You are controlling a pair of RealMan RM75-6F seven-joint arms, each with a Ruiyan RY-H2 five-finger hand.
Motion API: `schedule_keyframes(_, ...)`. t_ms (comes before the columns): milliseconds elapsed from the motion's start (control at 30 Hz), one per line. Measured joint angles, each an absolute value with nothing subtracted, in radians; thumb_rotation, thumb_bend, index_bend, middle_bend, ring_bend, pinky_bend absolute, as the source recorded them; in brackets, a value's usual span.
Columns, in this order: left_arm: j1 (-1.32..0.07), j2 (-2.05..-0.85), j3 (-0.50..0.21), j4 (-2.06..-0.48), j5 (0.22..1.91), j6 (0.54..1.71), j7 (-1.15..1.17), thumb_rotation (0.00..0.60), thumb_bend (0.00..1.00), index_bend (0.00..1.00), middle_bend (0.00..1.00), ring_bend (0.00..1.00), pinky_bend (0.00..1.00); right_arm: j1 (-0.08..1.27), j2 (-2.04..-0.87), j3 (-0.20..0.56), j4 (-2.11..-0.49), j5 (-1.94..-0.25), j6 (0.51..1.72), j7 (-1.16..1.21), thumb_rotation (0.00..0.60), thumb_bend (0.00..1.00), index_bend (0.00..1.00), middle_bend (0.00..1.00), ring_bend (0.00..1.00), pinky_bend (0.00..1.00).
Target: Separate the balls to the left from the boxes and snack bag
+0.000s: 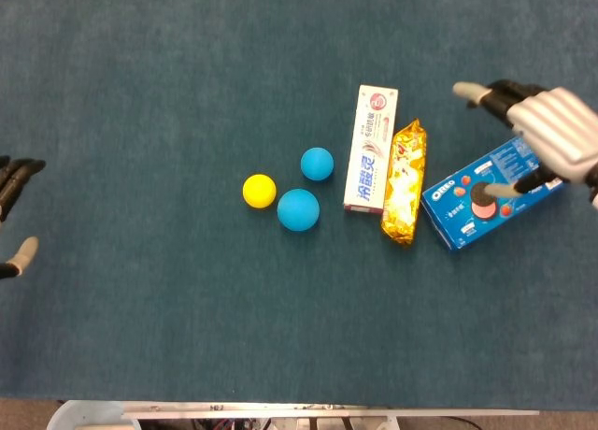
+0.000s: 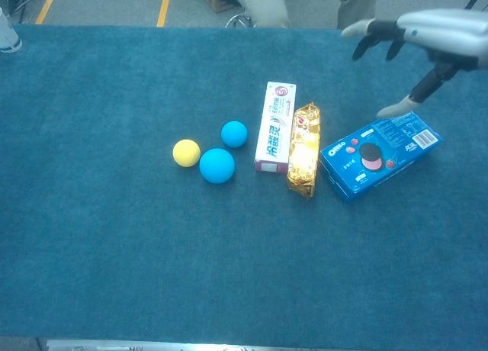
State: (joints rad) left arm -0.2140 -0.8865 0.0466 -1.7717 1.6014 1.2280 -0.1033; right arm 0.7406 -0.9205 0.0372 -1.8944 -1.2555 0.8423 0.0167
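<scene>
Now the right robot hand, fingers spread and empty, hovers above the blue Oreo cardboard box; leftward lie one gold foil snack bag, one white toothpaste box, two blue balls and one yellow ball.

A dark teal carpet-like cloth covers the tabletop from edge to edge. Beyond its far edge lies a grey floor with yellow tape lines, where a seated person's legs show in khaki trousers
</scene>
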Motion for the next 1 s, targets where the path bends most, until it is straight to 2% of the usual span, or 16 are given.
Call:
schedule_keyframes(100, -0.240, -0.898, 0.040, -1.759, 1.601, 1.197, -0.120, 0.600, 0.37, 0.08, 0.13, 0.07, 0.00, 0.718, -0.911, 0.053, -1.900, -1.248, 0.882, 0.017, 0.599, 0.00, 0.02, 0.23, 0.14, 0.27)
schedule_keyframes(400, -0.330, -0.957, 0.025, -1.723, 1.607, 1.092, -0.134, 0.600, 0.37, 0.08, 0.12, 0.07, 0.00, 0.657, -0.858, 0.100, -1.932, -1.255, 0.973, 0.036, 0.600, 0.00, 0.02, 0.23, 0.14, 0.27)
schedule_keyframes(767, -0.471, -1.035, -0.002, -1.672, 1.619, 0.951, -0.122, 0.600, 0.37, 0.07, 0.07, 0.07, 0.00, 0.618, -0.830, 0.113, -1.940, -1.274, 0.977, 0.065, 0.600, 0.00, 0.02, 0.23, 0.14, 0.27)
schedule_keyframes(1000, -0.565, -1.083, -0.017, -1.648, 1.598, 0.839, -0.134, 0.600, 0.37, 0.12, 0.12, 0.09, 0.00, 0.609, -0.823, 0.126, -1.940, -1.288, 0.969, 0.081, 0.600, 0.00, 0.02, 0.23, 0.14, 0.27)
